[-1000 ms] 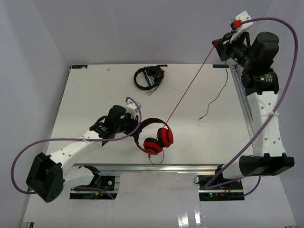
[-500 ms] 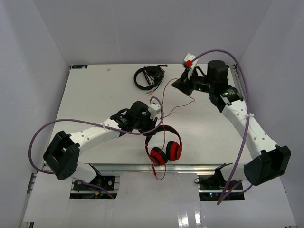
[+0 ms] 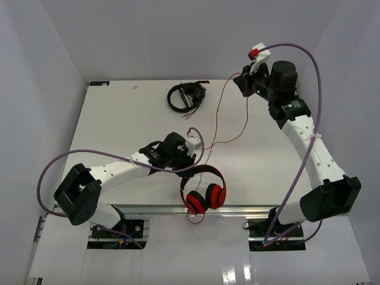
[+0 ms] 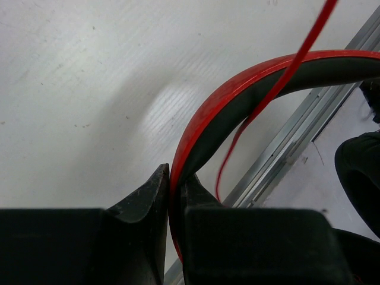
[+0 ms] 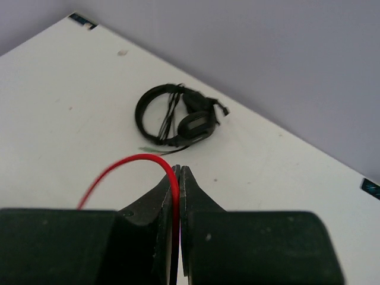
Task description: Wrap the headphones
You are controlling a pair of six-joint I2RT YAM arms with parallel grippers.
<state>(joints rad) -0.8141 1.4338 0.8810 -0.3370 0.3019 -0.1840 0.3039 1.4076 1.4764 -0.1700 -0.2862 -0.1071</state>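
Observation:
The red headphones (image 3: 205,193) lie near the table's front edge, earcups toward the front. My left gripper (image 3: 189,162) is shut on their red-black headband (image 4: 237,101). Their thin red cable (image 3: 216,116) runs slack from the headband up to my right gripper (image 3: 244,83), which is raised at the back right and shut on the cable (image 5: 142,159). A second strand of cable (image 3: 244,127) loops down from that gripper over the table. A short loop of cable (image 3: 195,216) hangs over the front edge.
Black headphones (image 3: 186,97) with a coiled cable lie at the back centre, also in the right wrist view (image 5: 175,116). The table's metal front rail (image 4: 285,148) runs just beyond the headband. White walls close the back and sides.
My right gripper moved in a little from the back right and came lower; the taut cable went slack. My left gripper carried the headphones rightward and toward the front.

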